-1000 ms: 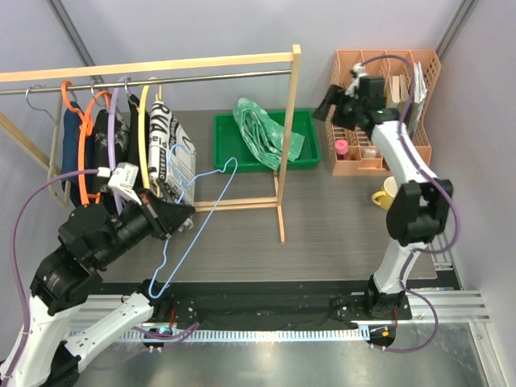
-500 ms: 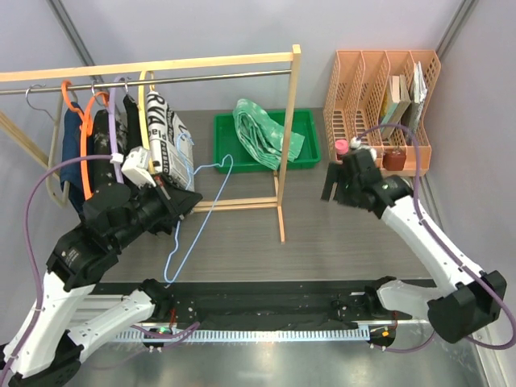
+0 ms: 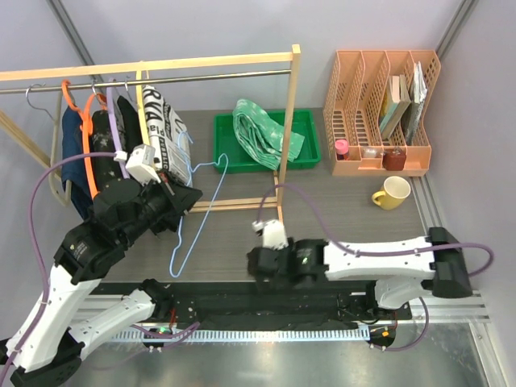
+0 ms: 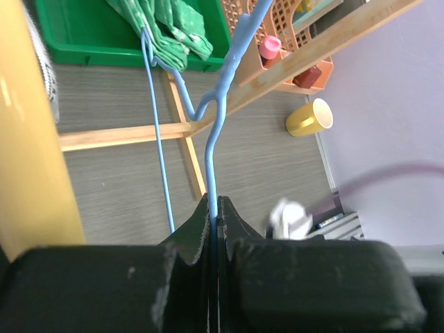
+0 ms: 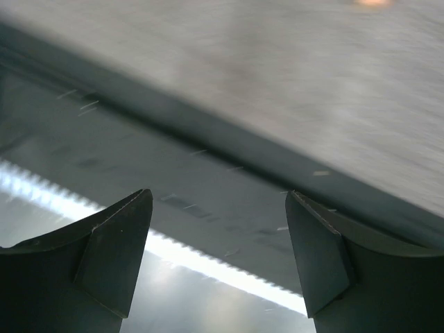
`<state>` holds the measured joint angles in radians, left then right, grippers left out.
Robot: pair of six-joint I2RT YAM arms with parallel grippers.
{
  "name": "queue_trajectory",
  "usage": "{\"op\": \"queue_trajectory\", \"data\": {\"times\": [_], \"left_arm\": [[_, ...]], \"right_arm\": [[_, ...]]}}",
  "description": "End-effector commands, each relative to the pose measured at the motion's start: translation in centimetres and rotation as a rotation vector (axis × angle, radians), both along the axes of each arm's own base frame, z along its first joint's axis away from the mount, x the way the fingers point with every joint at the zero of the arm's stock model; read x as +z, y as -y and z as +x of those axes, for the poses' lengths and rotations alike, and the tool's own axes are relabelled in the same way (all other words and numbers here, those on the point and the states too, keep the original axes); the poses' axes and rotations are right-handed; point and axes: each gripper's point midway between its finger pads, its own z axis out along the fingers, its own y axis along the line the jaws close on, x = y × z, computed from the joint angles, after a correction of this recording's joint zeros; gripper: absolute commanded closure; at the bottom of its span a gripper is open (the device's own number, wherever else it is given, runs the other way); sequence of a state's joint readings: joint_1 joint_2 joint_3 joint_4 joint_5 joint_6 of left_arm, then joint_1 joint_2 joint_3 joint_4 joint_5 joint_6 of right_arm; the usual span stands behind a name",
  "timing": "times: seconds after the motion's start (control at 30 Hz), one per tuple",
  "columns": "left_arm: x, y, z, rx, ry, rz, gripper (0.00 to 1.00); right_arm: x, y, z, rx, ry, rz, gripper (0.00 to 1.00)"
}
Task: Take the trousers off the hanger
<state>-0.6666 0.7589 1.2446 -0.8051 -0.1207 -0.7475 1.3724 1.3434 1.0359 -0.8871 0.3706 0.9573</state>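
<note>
Left gripper (image 3: pixel 187 199) clamped shut on thin light blue wire hanger (image 3: pixel 196 216), left of and nearer than rigid green plastic tray (image 3: pixel 228 161). Soft green mottled trousers (image 3: pixel 260 133) lie in tray, off hanger. Since 1 second ago, right gripper (image 3: pixel 258 268) swung from right of tray to well nearer than it; fingers wide apart, empty. Only left wrist view shows wire pinched between my pads (image 4: pixel 191 232). Right wrist view shows only table edge (image 5: pixel 277 166).

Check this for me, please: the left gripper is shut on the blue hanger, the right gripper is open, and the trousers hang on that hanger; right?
Not quite: the trousers lie in the green tray, off the hanger, as the top external view shows. The left gripper is shut on the hanger; the right gripper is open.
</note>
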Motion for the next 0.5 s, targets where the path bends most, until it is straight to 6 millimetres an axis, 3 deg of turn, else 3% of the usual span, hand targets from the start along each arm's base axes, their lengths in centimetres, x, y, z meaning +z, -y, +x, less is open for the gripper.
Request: {"op": "queue_trajectory", "data": {"times": [0.0, 0.03, 0.07, 0.13, 0.17, 0.23, 0.27, 0.33, 0.37, 0.47], "left_arm": [[0.9, -1.3, 1.0, 0.076, 0.047, 0.033, 1.00], [0.8, -1.5, 1.1, 0.083, 0.048, 0.042, 1.00], [0.5, -1.8, 1.2, 0.101, 0.045, 0.054, 1.00], [0.1, -2.1, 1.3, 0.117, 0.033, 0.063, 1.00], [-0.2, -2.3, 1.4, 0.133, 0.026, 0.069, 1.00], [-0.6, -2.3, 1.6, 0.144, 0.012, 0.070, 1.00], [-0.7, -2.3, 1.7, 0.147, 0.009, 0.071, 1.00], [-1.1, -2.1, 2.1, 0.155, -0.003, 0.082, 1.00], [-1.2, -2.1, 2.2, 0.156, -0.007, 0.087, 1.00], [-1.0, -1.9, 2.6, 0.165, -0.010, 0.092, 1.00]], "right_arm": [[4.4, -7.1, -4.0, 0.053, 0.128, 0.127, 0.17], [5.1, -7.3, -3.8, 0.053, 0.194, 0.108, 0.17], [7.9, -9.0, -4.2, 0.059, 0.228, 0.163, 0.17], [8.8, -10.1, -5.7, 0.112, 0.309, 0.121, 0.17], [12.0, -11.6, -5.6, 0.098, 0.388, 0.185, 0.17], [13.6, -12.7, -7.0, 0.145, 0.466, 0.184, 0.17], [16.5, -13.5, -6.8, 0.121, 0.521, 0.246, 0.17], [18.1, -14.2, -7.4, 0.140, 0.574, 0.263, 0.17], [19.9, -14.5, -7.3, 0.140, 0.602, 0.286, 0.18], [21.7, -15.3, -7.8, 0.172, 0.626, 0.310, 0.18]]}}
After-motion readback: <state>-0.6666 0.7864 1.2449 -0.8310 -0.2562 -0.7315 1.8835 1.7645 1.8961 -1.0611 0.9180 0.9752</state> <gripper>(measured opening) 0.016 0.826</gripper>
